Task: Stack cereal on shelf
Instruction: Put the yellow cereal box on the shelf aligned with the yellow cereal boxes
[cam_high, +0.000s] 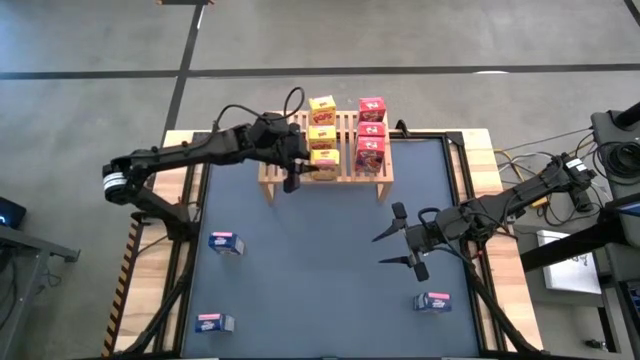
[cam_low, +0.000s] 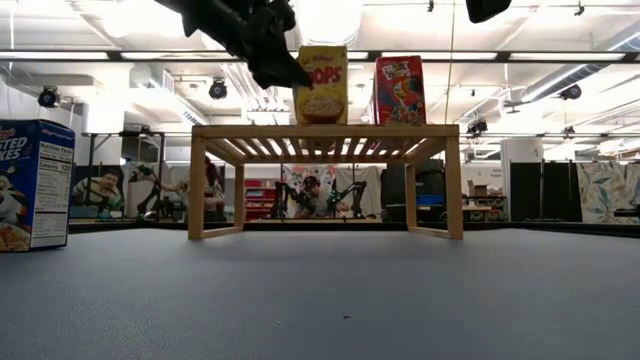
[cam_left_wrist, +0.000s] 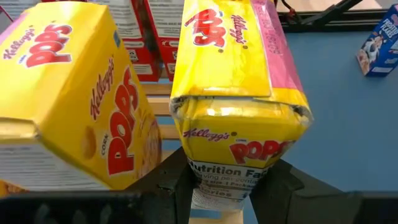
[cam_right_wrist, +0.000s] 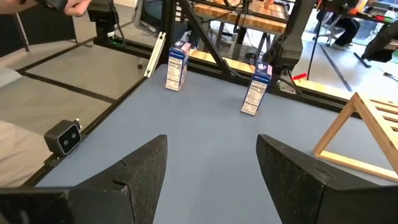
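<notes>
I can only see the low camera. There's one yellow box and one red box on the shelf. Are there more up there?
Observer: Yes. From above, the shelf holds three yellow boxes in one row and three red boxes in another.
Operator: What's that dark arm at the top doing?
Observer: That's the left gripper. Its wrist view shows it shut on one yellow box.
Operator: Where's the other arm?
Observer: The right gripper hangs open over the mat, away from the shelf.
</notes>
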